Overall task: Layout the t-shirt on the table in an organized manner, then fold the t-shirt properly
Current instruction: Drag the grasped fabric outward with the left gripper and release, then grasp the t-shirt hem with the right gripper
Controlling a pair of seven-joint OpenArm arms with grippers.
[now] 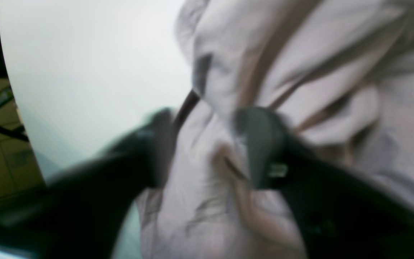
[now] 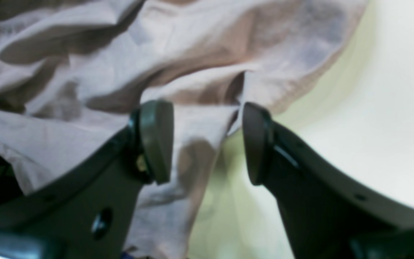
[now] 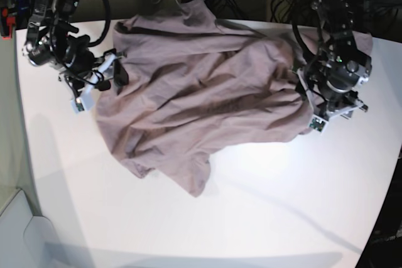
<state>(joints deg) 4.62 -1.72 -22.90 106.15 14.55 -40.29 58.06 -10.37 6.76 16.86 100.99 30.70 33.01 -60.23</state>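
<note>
Both tools, left [image 1: 207,151] and right [image 2: 207,142], are gaping open over the rumpled shirt [image 3: 201,86] lying on the surface [image 3: 264,211]

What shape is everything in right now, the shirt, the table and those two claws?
t-shirt: spread out but wrinkled and bunched, not folded.
table: white top, shirt lying on its far half.
left gripper: jaws apart, blurred, shirt fabric between them at the shirt's edge.
right gripper: jaws open, a shirt edge in the gap, not pinched.
</note>
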